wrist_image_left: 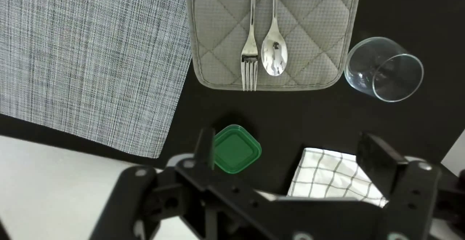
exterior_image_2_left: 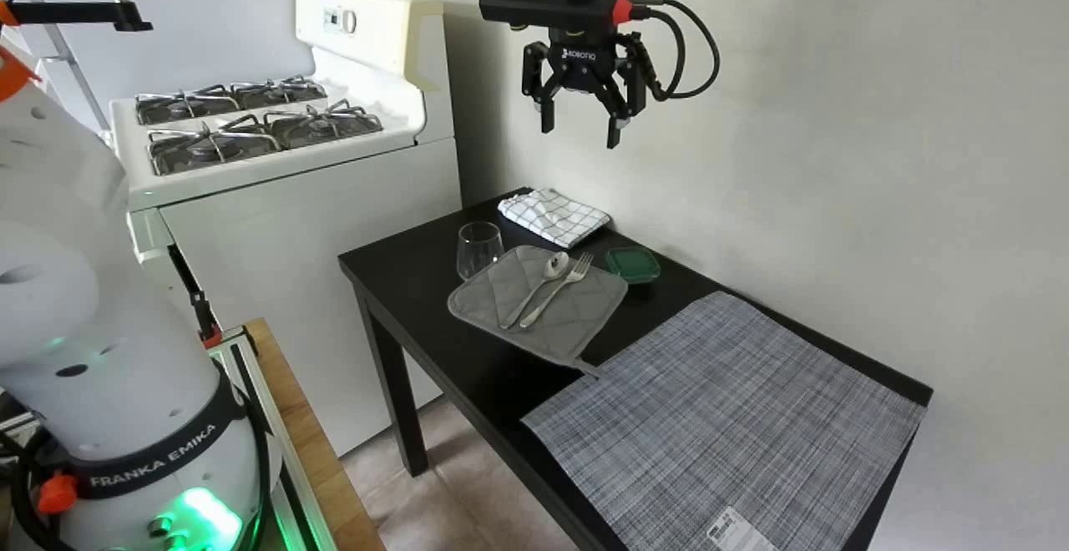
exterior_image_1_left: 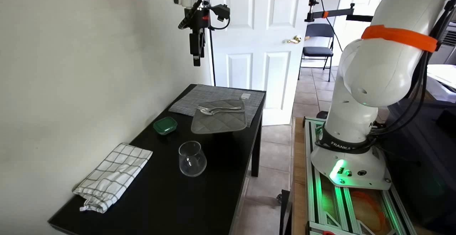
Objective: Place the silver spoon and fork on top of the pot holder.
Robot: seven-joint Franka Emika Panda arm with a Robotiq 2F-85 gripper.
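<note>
Since the spoon (wrist_image_left: pixel 274 38) and fork (wrist_image_left: pixel 250 42) lie on the pot holder (wrist_image_left: pixel 312 32), near the robot-side edge of the tabletop (exterior_image_2_left: pixel 405 275), your task looks done, nothing left; your hand (exterior_image_2_left: pixel 580 129) is spread wide, empty.

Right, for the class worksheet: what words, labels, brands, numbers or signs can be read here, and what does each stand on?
"FRANKA EMIKA": black band around the robot's base.
"ROBOTIQ": end effector, on its black body.
White label on the woven mat: print too small to read.
Stove panel: any markings too small to read.
Lettering on the arm: partly hidden, unreadable.
</note>
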